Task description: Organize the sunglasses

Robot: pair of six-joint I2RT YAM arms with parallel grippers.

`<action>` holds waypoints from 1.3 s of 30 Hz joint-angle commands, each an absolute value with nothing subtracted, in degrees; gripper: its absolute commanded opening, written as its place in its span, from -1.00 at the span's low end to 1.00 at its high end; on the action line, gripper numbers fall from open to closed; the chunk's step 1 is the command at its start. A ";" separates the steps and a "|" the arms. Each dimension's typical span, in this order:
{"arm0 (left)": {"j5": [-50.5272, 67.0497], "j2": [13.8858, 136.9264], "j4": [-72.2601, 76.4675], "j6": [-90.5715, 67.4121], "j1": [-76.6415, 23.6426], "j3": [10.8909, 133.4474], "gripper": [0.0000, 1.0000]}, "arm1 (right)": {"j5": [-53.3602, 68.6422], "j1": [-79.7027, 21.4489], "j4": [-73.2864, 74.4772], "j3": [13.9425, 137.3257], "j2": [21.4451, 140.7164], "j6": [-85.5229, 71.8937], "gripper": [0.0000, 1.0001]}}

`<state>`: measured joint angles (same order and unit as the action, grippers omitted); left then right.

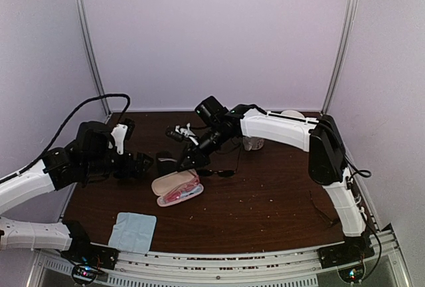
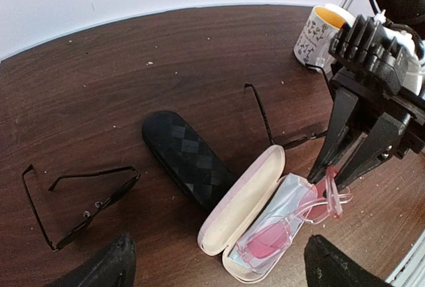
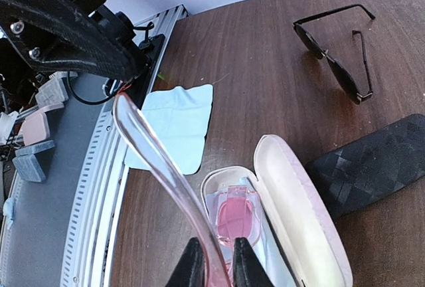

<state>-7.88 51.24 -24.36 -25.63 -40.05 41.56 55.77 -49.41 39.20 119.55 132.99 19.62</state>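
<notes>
Right claw (image 3: 212, 260) was pinching 1 temple arm of the pink sunglasses (image 2: 285, 224), which sat in the open pink case (image 2: 242, 200). Left claw (image 2: 226, 264) hung spread wide, holding nothing.

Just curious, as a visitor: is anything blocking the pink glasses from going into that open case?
Nothing visible does. The pink case lies open, and the pink sunglasses sit partly inside on a light-blue cloth, the right gripper pinching one temple.
</notes>
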 commanded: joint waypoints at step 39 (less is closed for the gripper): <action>-4.49 52.24 -20.30 -26.32 -39.73 41.25 0.79 | 23.43 -58.09 49.57 122.79 137.63 32.70 -0.51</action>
<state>-5.10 53.19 -23.53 -25.67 -40.05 41.56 27.64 -57.23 49.39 122.69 137.27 33.10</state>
